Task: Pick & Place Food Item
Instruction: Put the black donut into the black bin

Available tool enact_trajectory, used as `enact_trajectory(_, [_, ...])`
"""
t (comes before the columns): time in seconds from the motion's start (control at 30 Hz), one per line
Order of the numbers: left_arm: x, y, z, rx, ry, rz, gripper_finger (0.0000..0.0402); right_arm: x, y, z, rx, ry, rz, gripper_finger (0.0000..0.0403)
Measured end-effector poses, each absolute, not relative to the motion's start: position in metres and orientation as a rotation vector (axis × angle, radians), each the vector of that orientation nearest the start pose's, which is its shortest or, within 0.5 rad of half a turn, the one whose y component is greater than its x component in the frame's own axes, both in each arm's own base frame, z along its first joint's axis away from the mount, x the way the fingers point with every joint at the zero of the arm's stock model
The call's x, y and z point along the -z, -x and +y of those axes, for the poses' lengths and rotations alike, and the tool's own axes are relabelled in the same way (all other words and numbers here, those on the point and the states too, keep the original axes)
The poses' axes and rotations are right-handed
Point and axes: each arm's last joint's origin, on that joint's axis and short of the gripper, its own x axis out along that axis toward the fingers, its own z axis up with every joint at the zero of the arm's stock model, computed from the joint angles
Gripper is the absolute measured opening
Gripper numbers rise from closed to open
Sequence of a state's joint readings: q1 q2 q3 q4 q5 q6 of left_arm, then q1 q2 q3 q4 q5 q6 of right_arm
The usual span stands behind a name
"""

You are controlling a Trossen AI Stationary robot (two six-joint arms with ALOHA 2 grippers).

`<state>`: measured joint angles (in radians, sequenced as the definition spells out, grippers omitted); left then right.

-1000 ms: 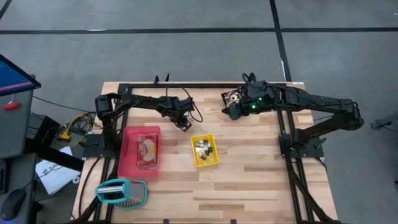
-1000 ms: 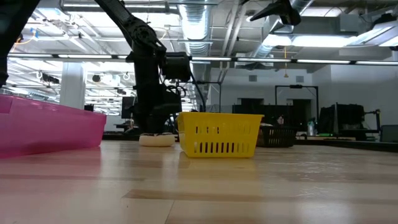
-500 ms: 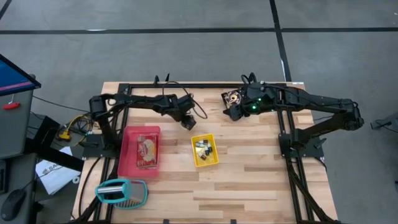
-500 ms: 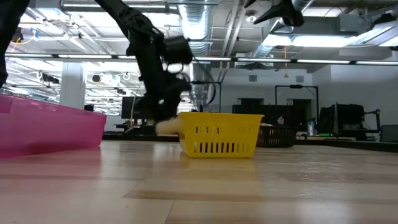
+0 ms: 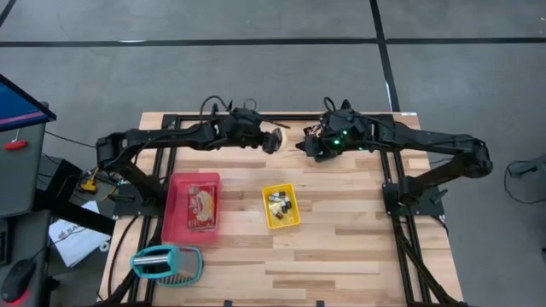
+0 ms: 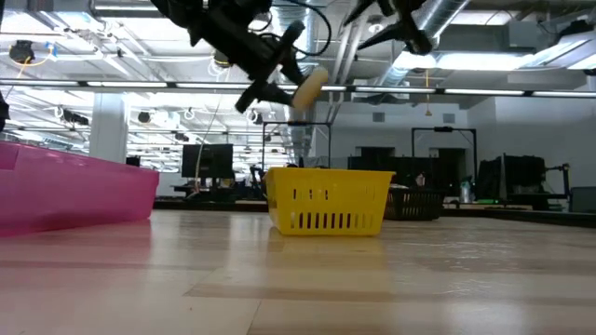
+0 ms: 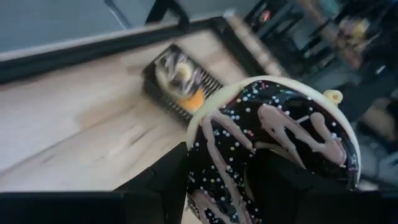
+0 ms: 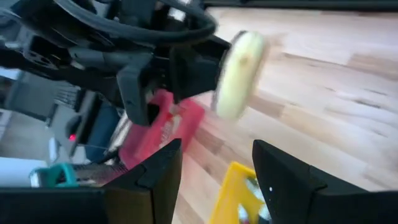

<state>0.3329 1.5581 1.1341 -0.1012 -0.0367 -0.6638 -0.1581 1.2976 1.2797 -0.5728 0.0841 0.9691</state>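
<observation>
Far left on the bench (image 5: 341, 256), near front edge: teal item (image 5: 166, 263), can't tell what it is. Just behind it, pink tray (image 5: 192, 207) w/ a packaged item inside. Mid-bench: yellow basket (image 5: 281, 205) w/ small dark bits in it; in low view the basket (image 6: 328, 200) sits on the wood, pink tray (image 6: 74, 191) to its side.

Left arm reaches across the back of the bench. Left claw (image 5: 271, 141) is up in the air near the back edge, pinching the donut (image 5: 274, 140) on edge between its fingers. Low view: donut (image 6: 309, 86) held well above the basket, tilted, pale underside showing. Left wrist view: donut (image 7: 273, 134) has choc glaze, pink drizzle, sprinkles; fingers (image 7: 168, 180) clamp it on both sides. Beyond it a dark basket (image 7: 180, 81) holding other food sits on the bench by the back rail.

Right arm also at the back, right claw (image 5: 309, 147) just beside the left claw, pointing toward it. Its fingers (image 8: 155, 171) stand spread, nothing between them. Right wrist view: donut (image 8: 239, 74) in the left claw just ahead, pink tray (image 8: 158, 127) and yellow basket (image 8: 239, 190) below.
</observation>
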Motion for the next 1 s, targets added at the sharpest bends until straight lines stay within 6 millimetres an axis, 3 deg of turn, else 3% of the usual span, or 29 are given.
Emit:
enact_trajectory(0.3, [-0.29, -0.333, 0.114, -0.531, 0.723, 0.325, 0.0147, -0.34, -0.292, -0.066, 0.566, -0.964, 0.441, 0.0196])
enact_trajectory(0.57, [-0.29, -0.333, 0.115, -0.536, 0.725, 0.324, 0.0147, -0.337, -0.305, -0.079, 0.551, -0.959, 0.372, 0.0223])
enact_trajectory(1.0, [-0.289, -0.332, 0.114, -0.533, 0.729, 0.342, 0.0147, -0.321, -0.328, -0.086, 0.501, -0.975, 0.364, 0.0223])
